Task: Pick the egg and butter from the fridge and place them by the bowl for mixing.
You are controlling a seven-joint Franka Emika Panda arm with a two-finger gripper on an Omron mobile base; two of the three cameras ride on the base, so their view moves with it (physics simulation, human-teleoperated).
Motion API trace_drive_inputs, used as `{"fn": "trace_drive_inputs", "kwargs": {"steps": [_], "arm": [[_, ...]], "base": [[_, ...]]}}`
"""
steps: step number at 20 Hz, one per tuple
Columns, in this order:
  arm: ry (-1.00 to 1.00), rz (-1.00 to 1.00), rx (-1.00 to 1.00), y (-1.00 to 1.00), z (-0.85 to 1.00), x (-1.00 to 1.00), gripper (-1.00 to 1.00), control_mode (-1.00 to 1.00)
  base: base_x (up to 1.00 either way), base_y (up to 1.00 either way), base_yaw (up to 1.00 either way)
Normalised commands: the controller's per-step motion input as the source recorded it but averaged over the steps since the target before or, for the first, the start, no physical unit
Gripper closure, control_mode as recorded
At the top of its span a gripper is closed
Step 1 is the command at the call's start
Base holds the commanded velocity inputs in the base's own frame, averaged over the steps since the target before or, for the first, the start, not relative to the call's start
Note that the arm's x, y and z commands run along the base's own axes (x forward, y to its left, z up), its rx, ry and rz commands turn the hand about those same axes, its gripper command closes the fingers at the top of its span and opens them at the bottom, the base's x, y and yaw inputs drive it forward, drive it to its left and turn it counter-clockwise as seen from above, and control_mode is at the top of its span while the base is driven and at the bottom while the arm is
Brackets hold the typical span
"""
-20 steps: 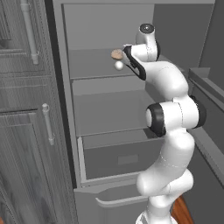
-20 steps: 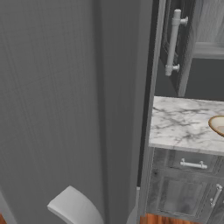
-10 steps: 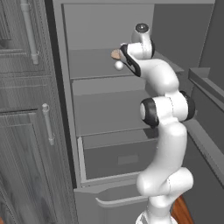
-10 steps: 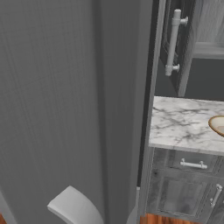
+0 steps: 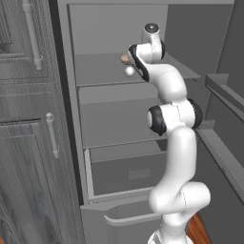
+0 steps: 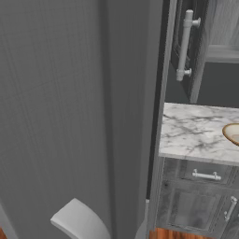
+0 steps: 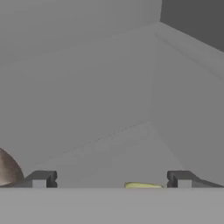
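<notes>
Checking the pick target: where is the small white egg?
In the left base view, the small white egg sits on the fridge's upper shelf, below the tan-brown lump.

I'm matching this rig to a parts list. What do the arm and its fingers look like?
The arm is glossy white, built of rounded tubular links with dark bands at the joints and a round grey-capped joint near the top. The fingers are small, dark, blocky tips with pale faces. No cables or markings show.

Fridge is wide open, grey shelves inside. Tiny white egg sits on its upper shelf; yellowish butter lies flat there too. Tan-rimmed bowl is off beside the fridge.
</notes>
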Motion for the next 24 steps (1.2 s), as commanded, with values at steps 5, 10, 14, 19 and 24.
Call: {"fn": "trace_drive_inputs", "kwargs": {"steps": [5, 10, 14, 19, 24], "arm": [[0.03, 0.00, 0.01, -0.02, -0.25, 0.02, -1.00, -1.00], [0.01, 0.00, 0.02, 0.00, -0.55, -0.40, -1.00, -1.00], [0.00, 0.00, 0.02, 0.00, -0.55, -0.33, -1.00, -1.00], [0.00, 0.00, 0.01, 0.00, -0.03, -0.02, -1.00, -1.00], [0.00, 0.00, 0.00, 0.07, -0.22, -0.29, -1.00, -1.00]], "base": [[0.00, 0.00, 0.00], [0.00, 0.00, 0.00], [0.00, 0.00, 0.00], [0.00, 0.00, 0.00], [0.00, 0.00, 0.00]]}}
